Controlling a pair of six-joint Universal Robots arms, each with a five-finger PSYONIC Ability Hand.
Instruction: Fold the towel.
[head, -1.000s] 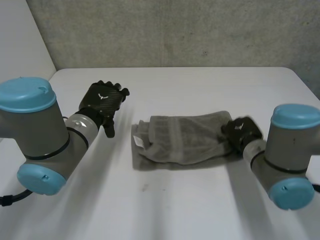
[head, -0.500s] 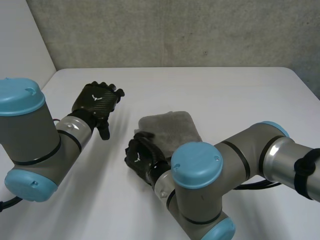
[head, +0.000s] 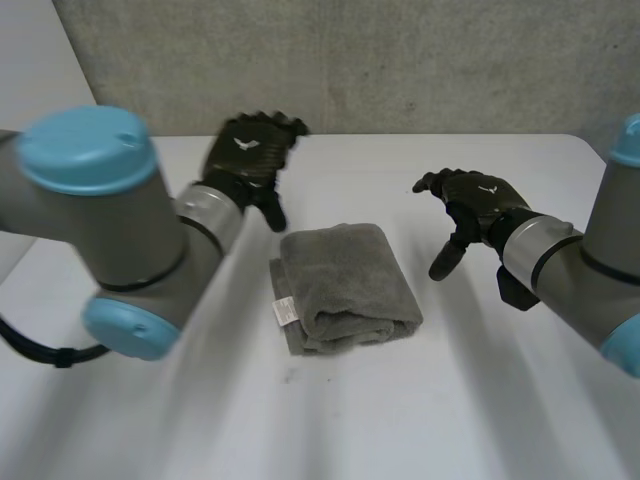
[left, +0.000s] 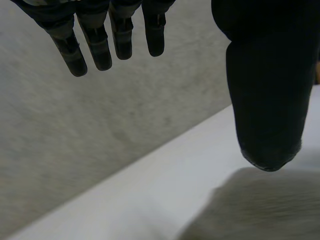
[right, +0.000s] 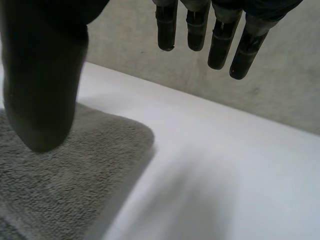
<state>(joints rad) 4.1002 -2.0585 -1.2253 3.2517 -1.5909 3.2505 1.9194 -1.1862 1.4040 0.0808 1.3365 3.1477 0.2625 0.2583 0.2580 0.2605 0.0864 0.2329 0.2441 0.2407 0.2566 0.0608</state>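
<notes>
A grey towel (head: 345, 285) lies folded into a compact bundle in the middle of the white table (head: 400, 420), with a white label at its near left edge. My left hand (head: 250, 155) hovers open above the table just behind the towel's far left corner; its wrist view shows straight fingers (left: 100, 45) and the towel (left: 260, 210) below the thumb. My right hand (head: 470, 205) floats open to the right of the towel, clear of it. In its wrist view the fingers (right: 220, 37) are spread and the towel's corner (right: 65, 185) lies under the thumb.
A grey concrete wall (head: 400, 60) runs behind the table's far edge. My left arm (head: 120, 250) crosses the left side of the table, and my right arm (head: 590, 270) stands at the right edge.
My right hand carried the towel's right end over to the left, folding it in half, then let go, opened and drew back to the right. My left hand moved toward the towel's far corner.
</notes>
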